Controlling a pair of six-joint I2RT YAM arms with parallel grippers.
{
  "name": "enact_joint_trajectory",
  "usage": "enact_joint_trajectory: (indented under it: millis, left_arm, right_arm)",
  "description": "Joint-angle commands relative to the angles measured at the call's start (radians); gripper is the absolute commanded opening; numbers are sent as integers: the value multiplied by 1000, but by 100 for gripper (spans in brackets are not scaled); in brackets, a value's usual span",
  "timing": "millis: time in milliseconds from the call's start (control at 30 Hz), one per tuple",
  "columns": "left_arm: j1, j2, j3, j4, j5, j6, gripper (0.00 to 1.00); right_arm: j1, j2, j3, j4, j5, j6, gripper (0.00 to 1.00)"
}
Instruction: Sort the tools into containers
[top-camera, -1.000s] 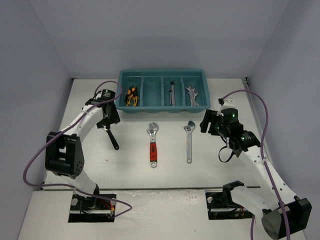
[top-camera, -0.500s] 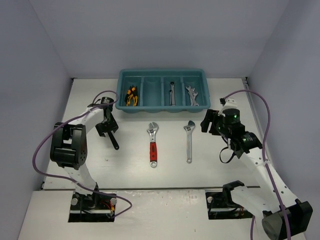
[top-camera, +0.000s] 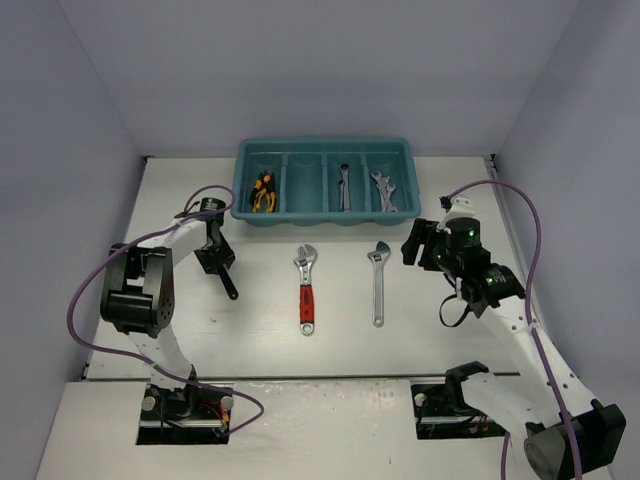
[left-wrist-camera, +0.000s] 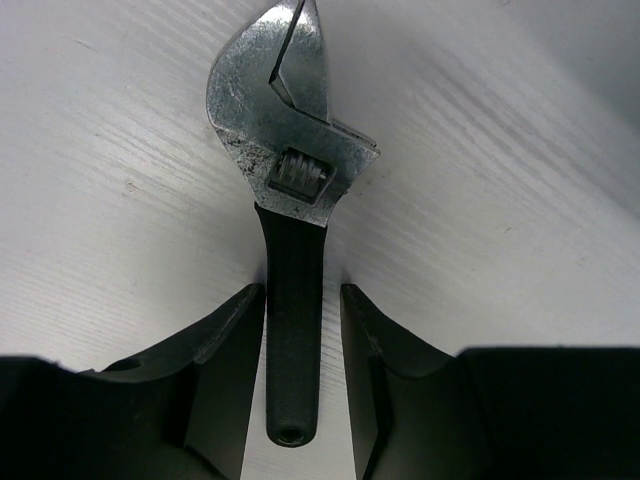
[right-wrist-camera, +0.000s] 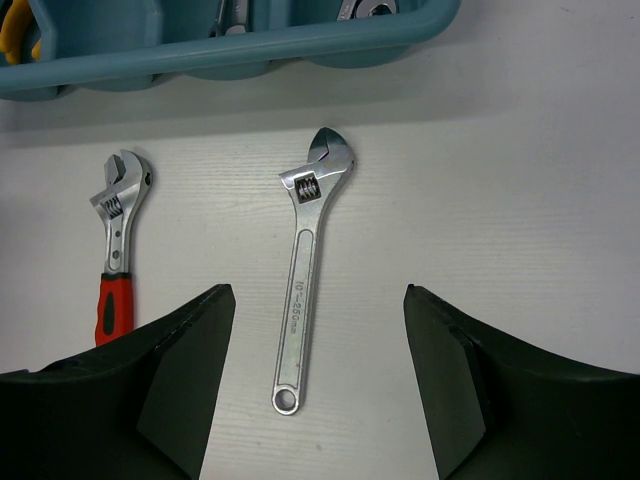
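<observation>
A black-handled adjustable wrench (top-camera: 229, 286) lies on the table, also shown in the left wrist view (left-wrist-camera: 290, 170). My left gripper (top-camera: 216, 262) (left-wrist-camera: 300, 300) straddles its handle, jaws narrowly apart; the left finger touches it and a slit of table shows at the right finger (left-wrist-camera: 365, 340). My right gripper (top-camera: 412, 245) (right-wrist-camera: 318, 295) is wide open and empty, above a silver adjustable wrench (top-camera: 378, 285) (right-wrist-camera: 303, 270). A red-handled wrench (top-camera: 305, 290) (right-wrist-camera: 115, 260) lies between them. The teal tray (top-camera: 325, 148) holds yellow-handled pliers (top-camera: 262, 192) in the leftmost compartment and spanners (top-camera: 344, 186) (top-camera: 384, 192) in the two right ones.
The tray's near wall (right-wrist-camera: 250, 50) runs along the top of the right wrist view. Grey walls close the table on the left, back and right. Purple cables loop beside both arms.
My left arm's elbow has swung inward and its gripper has come slightly nearer and lower over the black wrench's handle. The wrenches and the right arm have hardly moved.
</observation>
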Motion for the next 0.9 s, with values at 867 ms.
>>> enact_joint_trajectory:
  millis: [867]
  left_arm:
    - [55, 22, 3, 27, -60, 117, 0]
  right_arm:
    - [-3, 22, 29, 39, -7, -2, 66]
